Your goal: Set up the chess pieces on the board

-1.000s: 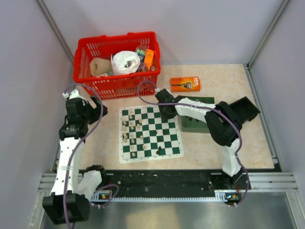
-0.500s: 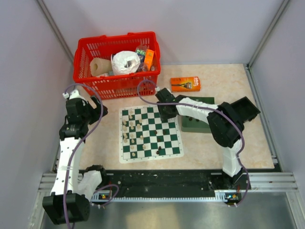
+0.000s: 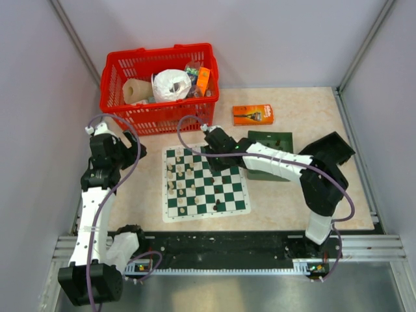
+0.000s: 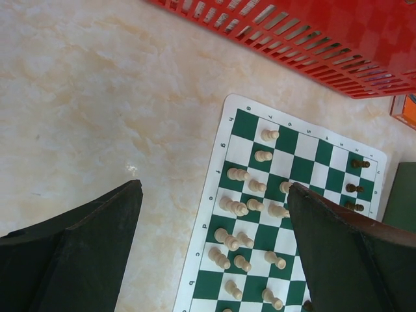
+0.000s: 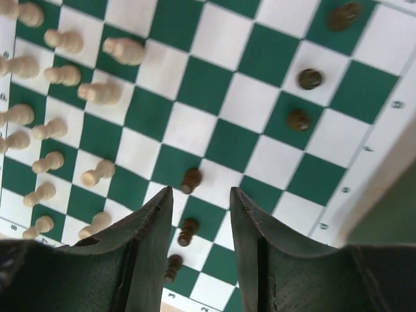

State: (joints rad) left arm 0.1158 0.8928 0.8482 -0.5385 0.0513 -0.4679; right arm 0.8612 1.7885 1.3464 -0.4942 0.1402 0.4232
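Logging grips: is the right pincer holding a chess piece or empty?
Empty. The right pincer is parted over the board, nothing clamped between its fingers; nearby dark pieces stand on squares.

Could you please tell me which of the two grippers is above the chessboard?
The right gripper: it hangs over the board's far half, by the dark pieces. The left gripper, wide open, is off the board's left side, over bare table.

Your light is bright and even, shadows soft; a small glare sits on the table (image 4: 130,168) at nine o'clock, near fingers (image 5: 149,260) slightly blurred.
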